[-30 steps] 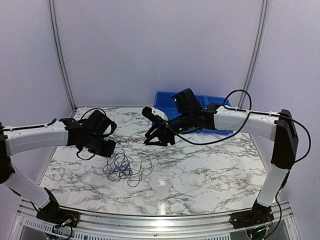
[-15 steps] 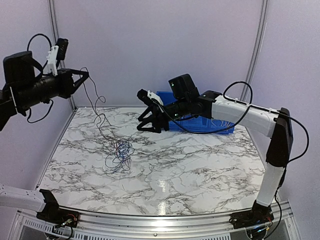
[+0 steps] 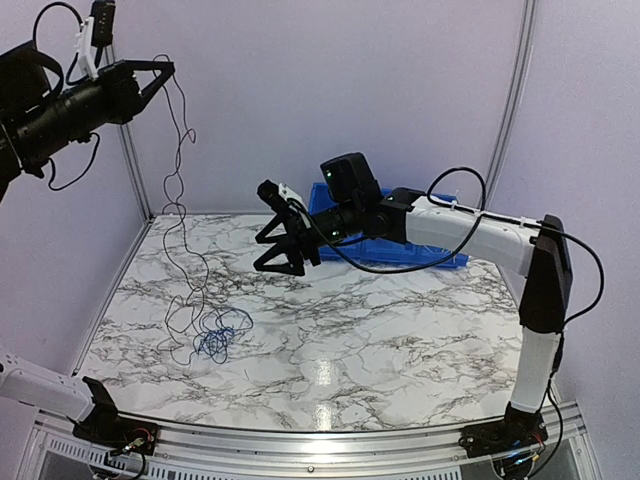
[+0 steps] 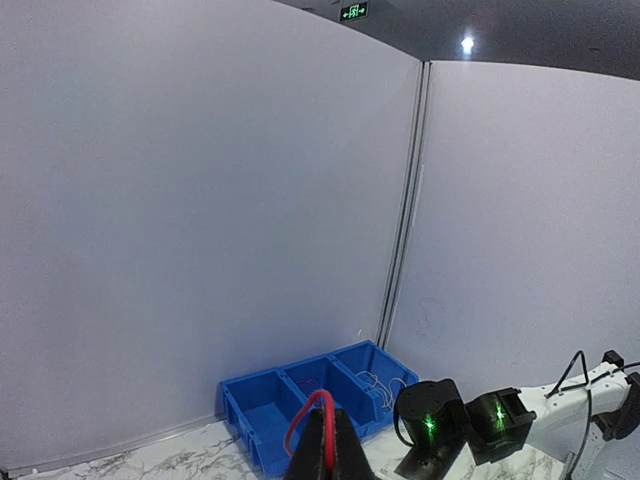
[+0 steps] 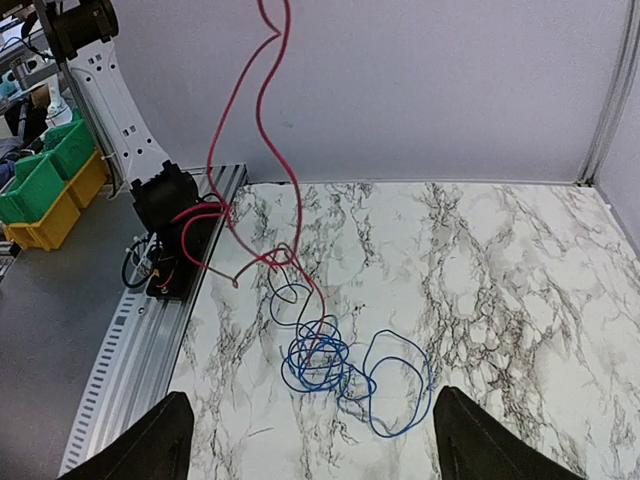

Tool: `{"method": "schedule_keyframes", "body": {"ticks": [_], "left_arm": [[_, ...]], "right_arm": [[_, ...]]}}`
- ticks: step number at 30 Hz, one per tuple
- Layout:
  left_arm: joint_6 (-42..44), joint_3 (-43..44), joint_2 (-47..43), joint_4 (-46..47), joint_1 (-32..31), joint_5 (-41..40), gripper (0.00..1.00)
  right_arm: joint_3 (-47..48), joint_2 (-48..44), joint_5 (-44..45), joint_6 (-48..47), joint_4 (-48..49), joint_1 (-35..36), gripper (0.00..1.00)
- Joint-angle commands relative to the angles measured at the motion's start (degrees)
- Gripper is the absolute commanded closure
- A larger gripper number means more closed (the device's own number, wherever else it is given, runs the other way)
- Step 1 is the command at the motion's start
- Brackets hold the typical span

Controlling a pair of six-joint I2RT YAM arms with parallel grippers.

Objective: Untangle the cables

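My left gripper (image 3: 168,69) is raised high at the far left and shut on a red cable (image 3: 178,170). The cable hangs from it down to the tangle (image 3: 210,338) on the marble table. In the left wrist view the fingers (image 4: 328,428) pinch a red loop (image 4: 305,415). My right gripper (image 3: 262,254) is open and empty, hovering above the table's middle, right of and behind the tangle. In the right wrist view, blue loops (image 5: 325,360) lie coiled between my wide-open fingers (image 5: 160,440), and the red cable (image 5: 283,120) rises out of them past a dark loop (image 5: 288,292).
A blue divided bin (image 3: 400,235) stands at the back of the table behind the right arm; it also shows in the left wrist view (image 4: 300,390), with thin wires in some compartments. The table's left rail (image 5: 150,330) and the left arm's base (image 5: 165,215) lie near the tangle.
My left gripper has risen from table height to high at the far left, pulling the red cable up out of the tangle. The tangle slid left. My right gripper moved left.
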Motion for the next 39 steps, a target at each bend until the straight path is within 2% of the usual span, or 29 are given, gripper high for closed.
{"method": "schedule_keyframes", "body": {"ticks": [1,4,8,13,14,16,17,19,20,26,28,29,32,34,36,39], "left_arm": [[1.8,5.6,2.9,2.4,-0.3,-2.4,1.0],[1.8,10.3,4.8,2.8,-0.3,-2.4,1.0],[-0.5,11.3,5.4,6.6,-0.4,-0.3,1.0],[-5.0,11.8,5.6,10.1,-0.4,2.4,1.0],[-5.5,11.9,5.6,10.5,-0.4,2.5,1.0],[-6.1,11.9,5.4,10.9,-0.4,2.5,1.0],[-6.2,11.9,5.3,10.9,-0.4,2.5,1.0],[-6.0,11.6,4.9,11.0,-0.4,2.2,1.0],[-6.1,11.4,4.7,11.0,-0.4,1.9,1.0],[-6.1,8.7,3.5,11.2,-0.4,1.0,1.0],[-6.2,7.1,2.9,11.3,-0.4,0.8,1.0],[-6.4,6.2,2.4,11.3,-0.4,0.7,1.0],[-7.0,3.4,1.2,11.4,-0.4,0.5,1.0],[-7.6,1.6,0.3,11.6,-0.4,0.4,1.0],[-8.4,0.1,-0.1,11.8,-0.4,0.4,1.0],[-9.5,-2.1,-0.2,11.8,-0.4,1.1,1.0]], "right_arm": [[1.8,2.5,0.5,4.3,5.9,1.9,0.17],[1.4,4.4,2.9,5.8,9.9,3.5,0.11],[1.8,10.0,3.9,5.6,12.5,6.2,0.02],[1.8,14.9,3.4,8.4,16.7,7.6,0.02],[1.9,15.6,3.7,9.0,17.1,7.6,0.07],[2.3,16.9,5.4,8.7,19.0,7.6,0.24],[2.5,17.4,6.2,8.7,19.1,7.5,0.35],[2.5,18.3,7.1,9.0,19.2,7.4,0.66],[2.2,18.5,7.3,9.5,19.5,7.2,0.73],[-3.4,14.5,4.6,9.0,19.6,6.5,0.94],[-6.1,11.5,4.5,6.4,18.0,6.4,0.92],[-7.2,10.0,4.1,5.3,16.3,6.3,0.87],[-10.3,5.0,4.1,2.8,14.0,6.0,0.64],[-11.3,2.3,5.1,2.2,13.9,5.9,0.53],[-9.6,1.6,5.7,2.1,12.3,5.8,0.45],[-5.8,2.4,6.4,2.6,10.0,5.7,0.39]]}}
